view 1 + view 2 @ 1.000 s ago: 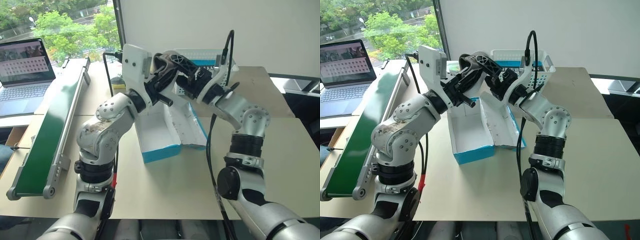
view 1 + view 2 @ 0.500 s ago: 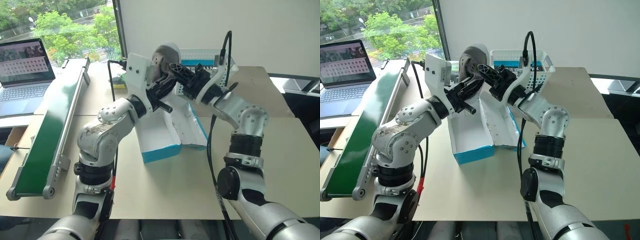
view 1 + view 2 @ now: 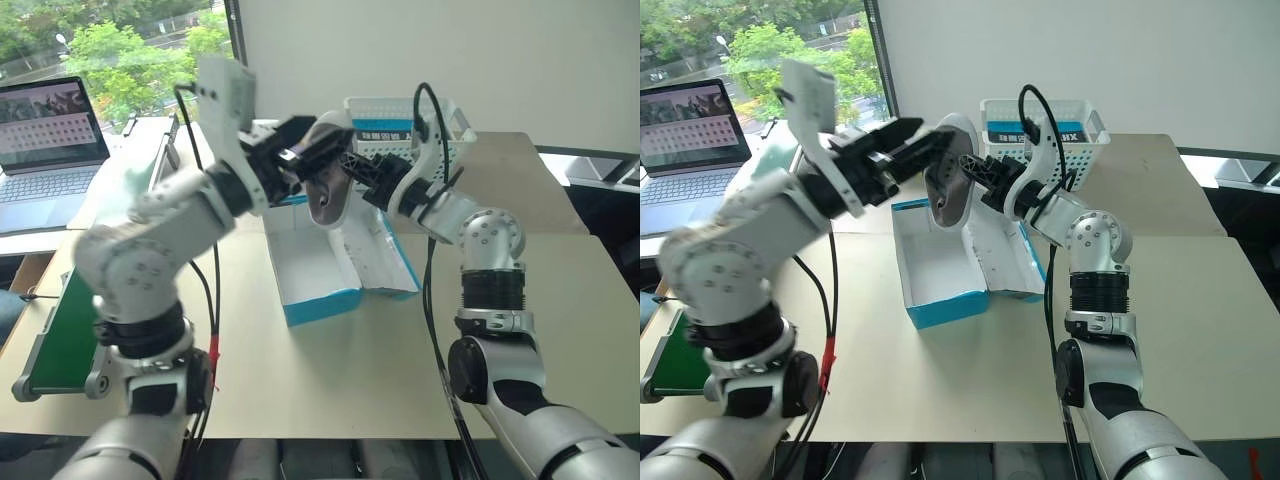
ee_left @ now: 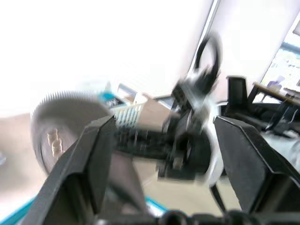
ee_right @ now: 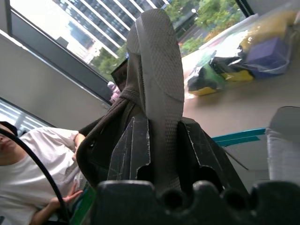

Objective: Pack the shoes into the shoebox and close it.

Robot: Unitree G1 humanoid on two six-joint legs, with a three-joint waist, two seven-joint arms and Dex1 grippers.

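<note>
One shoe [image 3: 947, 185] is held in the air above the open shoebox [image 3: 940, 268] on the tabletop [image 3: 970, 380], pinched at its edge between the fingers of the right claw [image 5: 154, 154], while the left claw [image 3: 908, 140] stands spread just beside it. The shoe is judged light, with a soft, yielding upper and a stiffer, ribbed sole that should not slip. It is best taken across the sole edge or the heel collar.

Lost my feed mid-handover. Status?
Right claw shut on greyish-brown shoe, above open blue cardboard shoebox. Left claw open beside it. Nothing blocking the box.
</note>
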